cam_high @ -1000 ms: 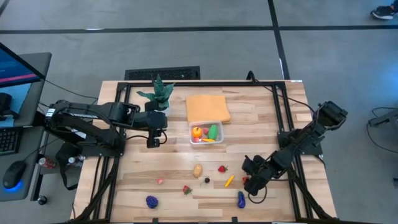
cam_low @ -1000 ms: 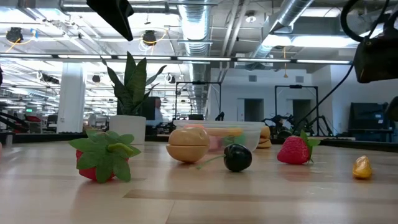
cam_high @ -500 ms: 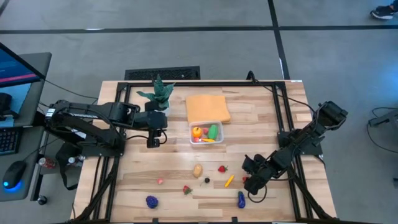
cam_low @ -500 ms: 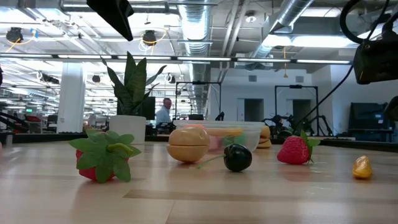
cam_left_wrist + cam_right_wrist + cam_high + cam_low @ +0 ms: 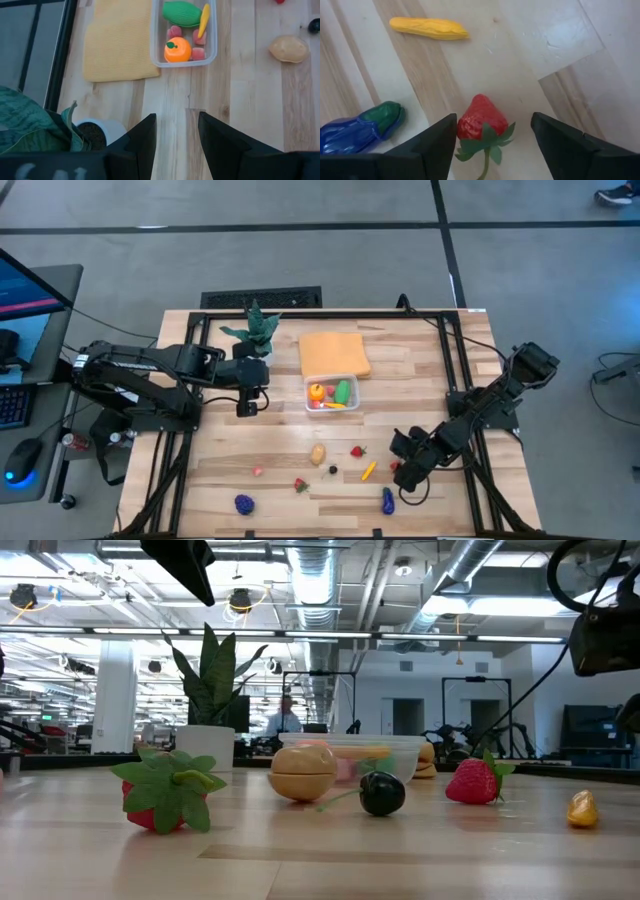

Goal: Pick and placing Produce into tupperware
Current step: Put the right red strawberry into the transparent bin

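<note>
The clear tupperware (image 5: pixel 333 393) sits mid-table, holding an orange (image 5: pixel 177 50), a green piece (image 5: pixel 182 13) and other small produce. My right gripper (image 5: pixel 495 142) is low over the table's near right part, open, its fingers on either side of a red strawberry (image 5: pixel 481 125) that lies on the wood. A yellow corn piece (image 5: pixel 429 28) and a blue eggplant (image 5: pixel 360 131) lie close by. My left gripper (image 5: pixel 177 135) hangs above the table, left of the tupperware, open with nothing between its fingers. My right gripper comes down steeply over the strawberry. One finger (image 5: pixel 437 142) stands right against the berry's side (image 5: pixel 462 125), and I cannot tell whether it touches. The other finger (image 5: pixel 560 145) is clearly apart from it. The strawberry lies on the table.
More produce lies along the near part of the table: a potato (image 5: pixel 318 453), a strawberry (image 5: pixel 357 451), a black cherry (image 5: pixel 333 470), a leafy strawberry (image 5: pixel 300 485), a pink piece (image 5: pixel 257 471) and a purple one (image 5: pixel 244 503). An orange cloth (image 5: pixel 334 353) and a potted plant (image 5: pixel 255 330) are at the far side.
Both arms and all the produce stay where they were. Far back in the room a person has walked toward the right in the low view.
</note>
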Controlling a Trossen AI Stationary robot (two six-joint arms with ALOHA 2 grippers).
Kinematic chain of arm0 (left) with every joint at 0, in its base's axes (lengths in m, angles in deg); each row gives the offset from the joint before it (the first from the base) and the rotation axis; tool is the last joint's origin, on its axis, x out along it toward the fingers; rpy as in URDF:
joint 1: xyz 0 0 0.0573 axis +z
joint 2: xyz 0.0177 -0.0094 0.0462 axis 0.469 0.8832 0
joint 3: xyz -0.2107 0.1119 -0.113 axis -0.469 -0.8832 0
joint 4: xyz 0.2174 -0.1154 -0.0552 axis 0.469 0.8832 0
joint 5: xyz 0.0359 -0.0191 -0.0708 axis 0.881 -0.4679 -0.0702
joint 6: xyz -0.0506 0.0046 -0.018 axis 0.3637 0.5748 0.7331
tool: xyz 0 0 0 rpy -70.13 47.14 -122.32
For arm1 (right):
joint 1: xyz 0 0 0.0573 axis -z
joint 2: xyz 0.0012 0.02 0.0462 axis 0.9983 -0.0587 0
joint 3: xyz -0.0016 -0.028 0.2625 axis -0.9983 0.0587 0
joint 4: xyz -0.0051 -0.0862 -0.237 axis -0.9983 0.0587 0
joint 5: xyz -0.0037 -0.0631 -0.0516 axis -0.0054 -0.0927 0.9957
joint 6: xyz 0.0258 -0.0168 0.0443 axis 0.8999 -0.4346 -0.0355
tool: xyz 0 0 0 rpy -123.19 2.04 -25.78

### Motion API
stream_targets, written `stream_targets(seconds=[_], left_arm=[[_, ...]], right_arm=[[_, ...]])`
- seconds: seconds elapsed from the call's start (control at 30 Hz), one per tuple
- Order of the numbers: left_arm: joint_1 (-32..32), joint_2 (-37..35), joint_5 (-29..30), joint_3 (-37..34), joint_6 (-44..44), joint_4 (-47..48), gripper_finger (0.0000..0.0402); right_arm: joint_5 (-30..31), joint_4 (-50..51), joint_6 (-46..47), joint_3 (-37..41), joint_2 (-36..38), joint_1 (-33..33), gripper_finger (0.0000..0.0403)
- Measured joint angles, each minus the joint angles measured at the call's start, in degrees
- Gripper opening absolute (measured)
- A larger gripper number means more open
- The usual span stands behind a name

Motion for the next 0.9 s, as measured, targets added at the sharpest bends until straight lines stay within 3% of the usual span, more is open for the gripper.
stream_targets(seconds=[0.47,0.9], left_arm=[[0.0,0.0,0.4,0.0,0.0,-0.1,0.0138],[0.0,0.0,0.4,0.0,0.0,-0.1,0.0138]], right_arm=[[0.1,0.5,0.0,0.2,0.0,0.0,0.0153],[0.1,0.1,1.1,0.2,0.0,0.0,0.0157]])
